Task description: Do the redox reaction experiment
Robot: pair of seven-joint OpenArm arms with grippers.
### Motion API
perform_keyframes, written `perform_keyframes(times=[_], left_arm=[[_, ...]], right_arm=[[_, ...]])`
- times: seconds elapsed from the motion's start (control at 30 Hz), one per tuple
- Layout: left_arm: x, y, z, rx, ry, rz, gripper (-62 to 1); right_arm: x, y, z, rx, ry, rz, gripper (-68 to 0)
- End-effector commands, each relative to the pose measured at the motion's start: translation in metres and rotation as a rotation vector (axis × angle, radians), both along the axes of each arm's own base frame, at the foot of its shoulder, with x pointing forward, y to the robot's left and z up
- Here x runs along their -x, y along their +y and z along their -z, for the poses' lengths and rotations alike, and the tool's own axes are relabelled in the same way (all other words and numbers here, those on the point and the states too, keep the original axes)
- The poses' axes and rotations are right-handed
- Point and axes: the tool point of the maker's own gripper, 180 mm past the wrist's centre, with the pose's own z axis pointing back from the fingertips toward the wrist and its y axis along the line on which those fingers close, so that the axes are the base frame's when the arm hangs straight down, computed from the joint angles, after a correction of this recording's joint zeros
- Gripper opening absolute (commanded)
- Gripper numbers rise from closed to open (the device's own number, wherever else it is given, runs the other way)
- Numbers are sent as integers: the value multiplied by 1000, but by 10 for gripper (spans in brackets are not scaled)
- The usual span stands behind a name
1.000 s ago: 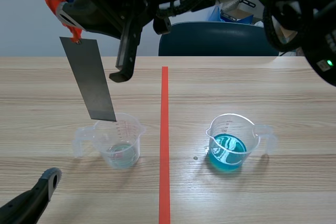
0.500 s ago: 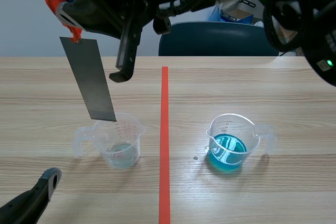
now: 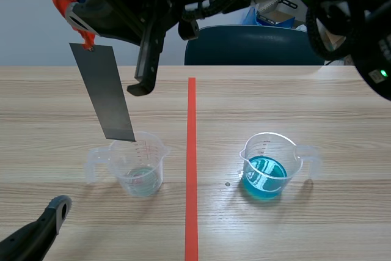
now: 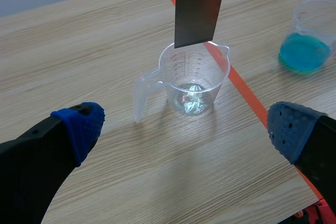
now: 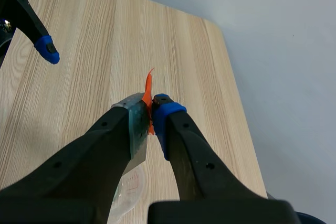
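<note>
The right gripper (image 5: 149, 109) is held high, with its jaws pressed shut on the orange tab (image 5: 149, 85) at the top of a grey metal strip (image 3: 104, 93). The strip hangs tilted below these jaws. Its lower edge is seen at the rim of a clear measuring cup (image 3: 139, 163), which holds a little pale liquid; whether strip and rim touch cannot be told.

The left gripper (image 4: 185, 125) is kept low near the wooden table (image 3: 293, 102), with its jaws spread wide and nothing held. The clear cup stands just ahead of these jaws, roughly centred between them. A second measuring cup (image 3: 269, 163), filled with blue liquid (image 3: 264, 175), is set well apart from both grippers, beyond the orange-red tape line (image 3: 191, 151).
</note>
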Motion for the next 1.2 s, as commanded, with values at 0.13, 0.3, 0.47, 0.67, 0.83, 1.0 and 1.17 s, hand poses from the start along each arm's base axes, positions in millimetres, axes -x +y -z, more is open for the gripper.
perform_keyframes(times=[0.13, 0.3, 0.47, 0.67, 0.83, 1.0, 1.17], left_arm=[[-5, -3, -13, 21, -46, -6, 14], [-5, -3, -13, 21, -46, -6, 14], [-5, -3, -13, 21, -46, -6, 14], [-5, -3, -13, 21, -46, -6, 14], [-5, -3, -13, 21, -46, -6, 14], [-5, -3, -13, 21, -46, -6, 14], [-5, -3, -13, 21, -46, -6, 14]], right_arm=[[1, 2, -12, -18, -30, -19, -667], [1, 2, -12, -18, -30, -19, -667], [1, 2, -12, -18, -30, -19, -667], [1, 2, -12, -18, -30, -18, -667], [-1, 2, -10, -24, -18, -17, -667], [-10, 0, -2, -20, -2, 2, -667], [-17, -1, 6, -12, 18, 18, -667]])
